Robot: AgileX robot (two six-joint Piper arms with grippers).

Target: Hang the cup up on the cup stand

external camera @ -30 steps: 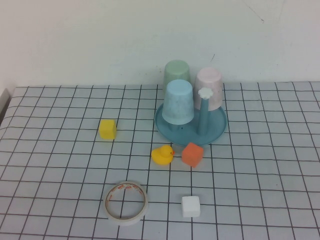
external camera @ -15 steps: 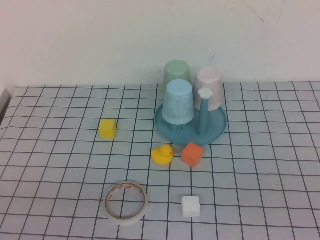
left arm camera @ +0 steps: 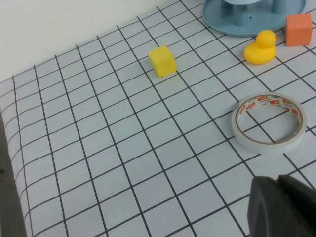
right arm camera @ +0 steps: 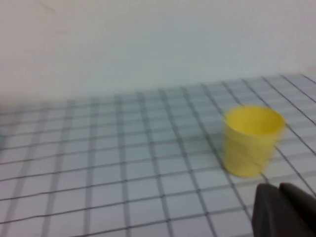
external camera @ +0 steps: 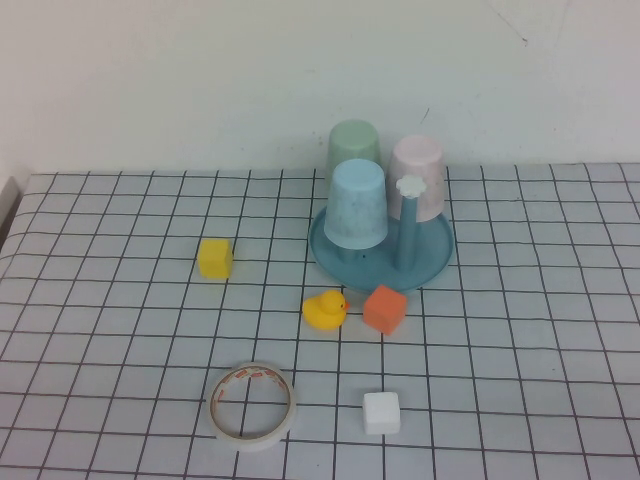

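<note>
The pale pink speckled cup [external camera: 418, 176] sits upside down on a back right peg of the teal-blue cup stand [external camera: 432, 264]. One bare blue peg with a white flower cap [external camera: 408, 230] stands in front of it. Neither arm shows in the high view. My left gripper [left arm camera: 277, 180] is shut and empty, high over the table near the tape roll, far from the stand [left arm camera: 222, 23]. My right gripper [right arm camera: 278, 187] is shut and empty, close to a yellow cup [right arm camera: 251, 140]; the stand is out of that view.
A light blue cup [external camera: 356, 203] and a mint green cup [external camera: 353, 149] also hang upside down on the stand. In front lie a yellow duck [external camera: 325, 310], an orange cube [external camera: 385, 308], a yellow cube [external camera: 215, 258], a white cube [external camera: 381, 412] and a tape roll [external camera: 252, 404].
</note>
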